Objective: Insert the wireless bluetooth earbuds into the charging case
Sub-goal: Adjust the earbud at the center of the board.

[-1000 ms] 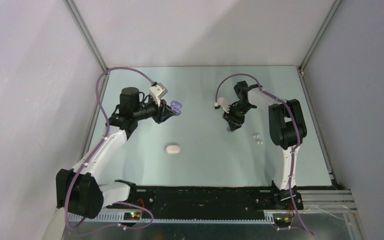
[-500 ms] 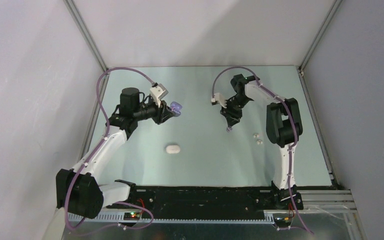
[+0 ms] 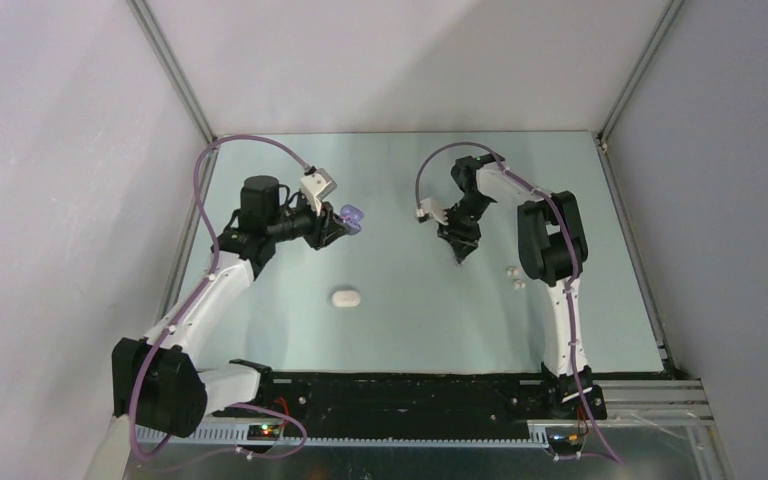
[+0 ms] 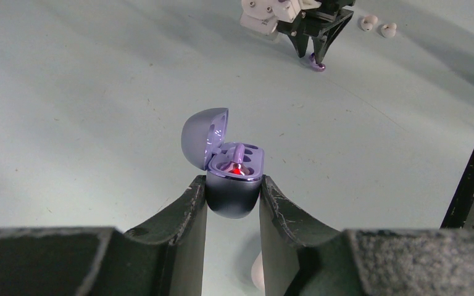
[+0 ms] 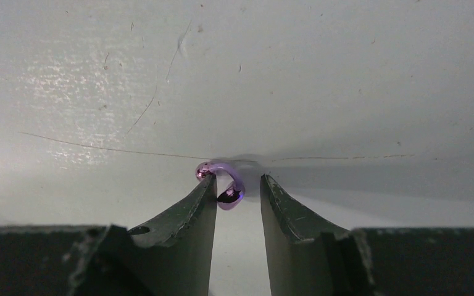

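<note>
Two white earbuds [image 4: 368,23] are lying side by side on the table [image 3: 400,330], near our right gripper [image 5: 237,180]. Its fingertips are straddling one purple earbud [image 5: 231,192], which is touching one finger; whether it is clamped we cannot tell. Our left gripper [image 4: 232,182] is clamping the purple charging case [image 4: 233,200], whose lid [image 4: 205,135] is standing open, another purple earbud [image 4: 237,151] sitting inside.

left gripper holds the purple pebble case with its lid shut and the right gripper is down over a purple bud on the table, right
No: the glossy purple pebble-shaped charging case in the left gripper has its lid open, as the left wrist view shows. The right gripper is down over a translucent purple earbud on the table.
</note>
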